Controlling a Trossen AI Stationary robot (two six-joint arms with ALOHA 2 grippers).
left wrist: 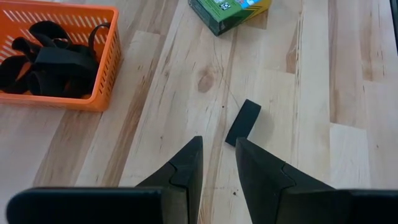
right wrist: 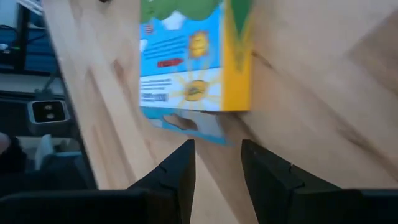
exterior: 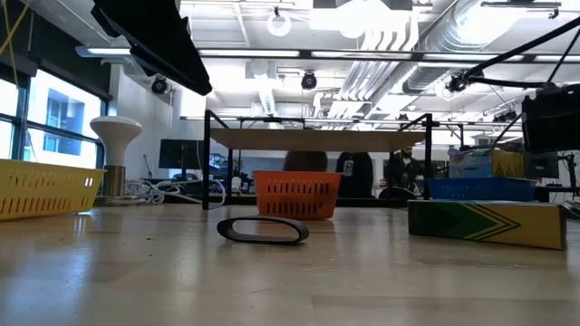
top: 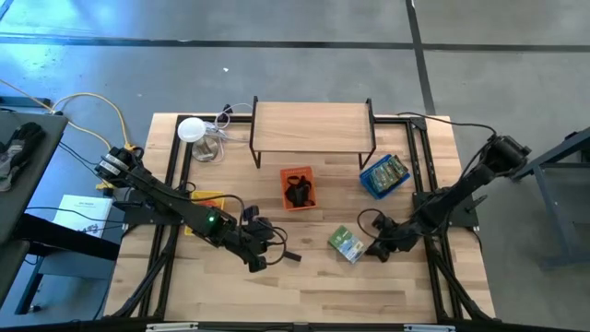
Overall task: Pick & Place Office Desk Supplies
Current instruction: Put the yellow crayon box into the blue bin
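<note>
The black clip (left wrist: pixel 243 121) lies flat on the surface (top: pixel 304 277), alone, just ahead of my left pincer (left wrist: pixel 217 152). Its long axis runs slantwise, one end nearest my fingertips and the other aimed roughly toward the green packet (left wrist: pixel 229 12). My left pincer is released, its jaws narrowly parted with only bare wood between them, gripping nothing.

The one green packet I can count on the open wood lies between my two arms; its printed blue-and-yellow side (right wrist: pixel 193 59) shows in the upper middle of the right wrist view. My right pincer (right wrist: pixel 217 155) sits just beside its near edge, jaws parted and clasping nothing.

Farther out stand three trays: an orange tray (top: pixel 298 187) with a heap of black pieces in it, a blue tray (top: pixel 383 174) with more packets, and a yellow tray (exterior: pixel 45 186) by my left arm.
</note>
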